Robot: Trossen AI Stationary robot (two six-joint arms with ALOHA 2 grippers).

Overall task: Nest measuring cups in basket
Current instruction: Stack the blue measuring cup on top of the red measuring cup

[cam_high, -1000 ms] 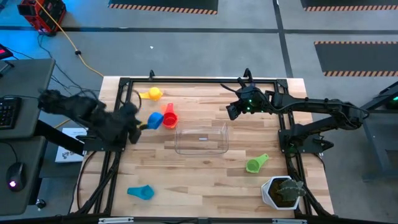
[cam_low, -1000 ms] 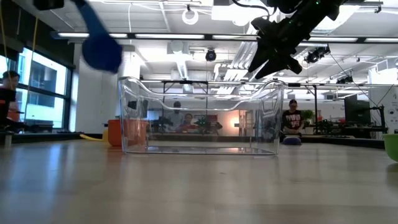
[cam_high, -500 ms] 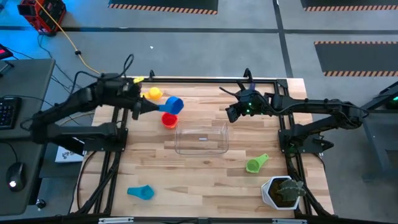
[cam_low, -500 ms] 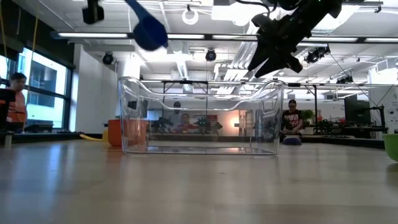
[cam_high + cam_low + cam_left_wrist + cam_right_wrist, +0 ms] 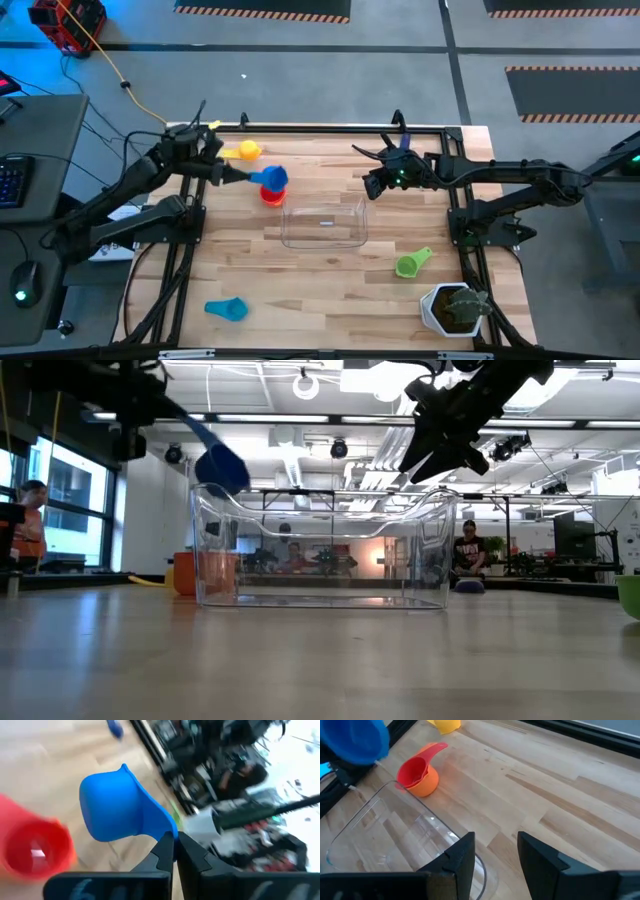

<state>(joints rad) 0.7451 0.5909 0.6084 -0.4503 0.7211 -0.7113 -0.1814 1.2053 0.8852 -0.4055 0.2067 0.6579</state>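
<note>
high view: our left jaws (image 5: 228,175) grip the blue cup (image 5: 272,177) by its handle, above the red cup (image 5: 270,194) beside the basket (image 5: 324,224). low view: our right jaws (image 5: 440,435) hover over the basket. right wrist view: they stand parted, empty.

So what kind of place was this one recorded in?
Most likely a robotics lab or workshop in an open industrial hall: a pale wooden worktable on a grey concrete floor with orange-black striped hazard mats, exposed ceiling ducts and strip lights, and people at workstations behind.
</note>
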